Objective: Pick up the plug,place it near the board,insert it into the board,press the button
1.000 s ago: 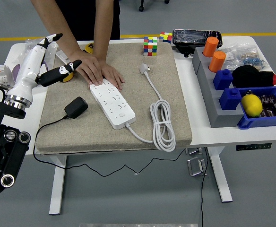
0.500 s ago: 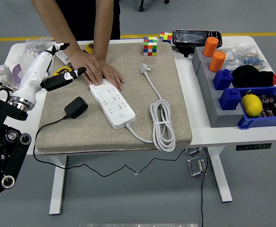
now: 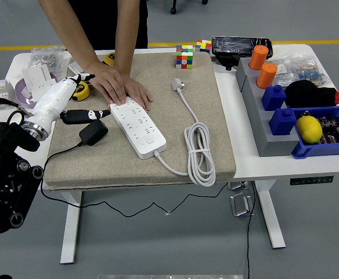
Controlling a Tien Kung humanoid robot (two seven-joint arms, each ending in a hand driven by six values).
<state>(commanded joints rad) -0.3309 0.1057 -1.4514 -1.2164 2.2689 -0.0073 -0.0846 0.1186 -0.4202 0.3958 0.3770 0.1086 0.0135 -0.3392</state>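
A black plug [image 3: 93,131] with a thin black cable lies on the beige mat [image 3: 210,116], left of the white power strip [image 3: 137,127]. My left hand [image 3: 82,99] hangs just above and behind the plug, fingers spread, holding nothing. A person at the far side presses both hands [image 3: 120,87] flat on the strip's far end. The strip's own white cord [image 3: 199,152] lies coiled to the right, its white plug [image 3: 177,85] loose on the mat. My right arm does not show.
A Rubik's cube [image 3: 184,56] stands at the mat's far edge. A grey rack [image 3: 262,128] with orange cylinders [image 3: 263,66] and blue bins holding a lemon [image 3: 309,128] fills the right. Small boxes and bags [image 3: 36,72] lie at the far left.
My left hand has come almost straight down, to just over the black plug. The person's hands and the strip have not moved.
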